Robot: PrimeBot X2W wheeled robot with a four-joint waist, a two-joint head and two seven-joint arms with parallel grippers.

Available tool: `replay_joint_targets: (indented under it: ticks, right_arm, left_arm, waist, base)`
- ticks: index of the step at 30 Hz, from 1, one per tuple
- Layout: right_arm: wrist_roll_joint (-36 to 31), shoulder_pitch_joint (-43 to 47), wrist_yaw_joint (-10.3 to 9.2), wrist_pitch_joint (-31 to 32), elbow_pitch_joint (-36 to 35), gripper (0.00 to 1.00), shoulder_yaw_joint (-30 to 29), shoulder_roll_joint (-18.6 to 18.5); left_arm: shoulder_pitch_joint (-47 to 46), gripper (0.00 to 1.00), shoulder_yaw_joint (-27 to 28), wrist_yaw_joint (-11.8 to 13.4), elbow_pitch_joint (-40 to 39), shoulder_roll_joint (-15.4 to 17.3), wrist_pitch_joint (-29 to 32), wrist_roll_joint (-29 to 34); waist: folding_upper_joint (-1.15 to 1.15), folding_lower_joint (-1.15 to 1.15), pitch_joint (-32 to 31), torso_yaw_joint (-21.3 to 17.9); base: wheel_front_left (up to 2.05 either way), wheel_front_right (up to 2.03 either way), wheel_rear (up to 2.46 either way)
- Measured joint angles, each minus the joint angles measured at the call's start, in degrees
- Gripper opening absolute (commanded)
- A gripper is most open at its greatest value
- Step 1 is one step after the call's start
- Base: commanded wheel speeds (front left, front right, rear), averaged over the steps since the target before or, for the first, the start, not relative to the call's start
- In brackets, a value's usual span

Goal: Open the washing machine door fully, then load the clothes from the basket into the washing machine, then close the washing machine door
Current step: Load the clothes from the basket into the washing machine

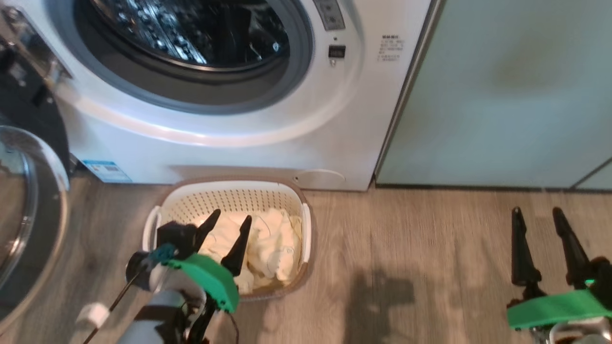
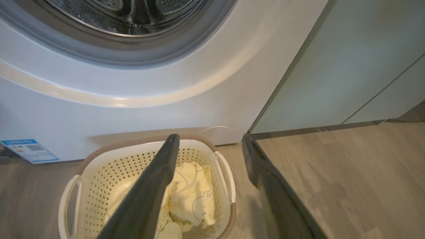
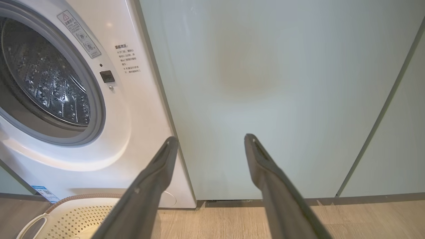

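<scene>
Done with opening: door (image 1: 45, 215) swung wide off the machine's (image 1: 248, 143) left side. Left to load: clothes (image 1: 272, 243), heaped in the basket (image 1: 229, 184) on the floor (image 1: 406, 239) against the machine's front. Spread and empty: left gripper (image 1: 232, 216) over the clothes, right gripper (image 1: 536, 210) over the floor. Then closing.

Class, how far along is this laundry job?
Done: the round black-rimmed glass door stands open beside the white front-loading washing machine. In hand: the left gripper, jaws open, hovers above pale yellow clothes in the cream perforated plastic basket. Left: loading them, closing the door.
</scene>
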Motion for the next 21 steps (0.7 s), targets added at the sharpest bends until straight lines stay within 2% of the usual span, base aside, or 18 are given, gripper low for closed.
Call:
replay_joint_targets:
  ticks: [11, 21]
  right_arm:
    - [1.69, -5.52, 0.0, 0.0, -2.79, 1.0, 1.4, -0.01]
    - [3.64, -13.03, 0.0, -0.01, -6.23, 1.0, 2.24, -0.02]
  left_arm:
    - [-15.12, 1.0, -10.53, -0.01, 17.94, -0.2, -0.59, -8.12]
    - [-26.91, 1.0, -18.03, -0.01, 27.25, 2.45, -1.1, -15.99]
  waist:
    - [0.0, 0.01, 10.0, -2.81]
    - [0.0, 0.01, 22.65, -5.31]
  base:
    - [0.0, 0.0, 0.0]
    - [0.0, 0.0, 0.0]
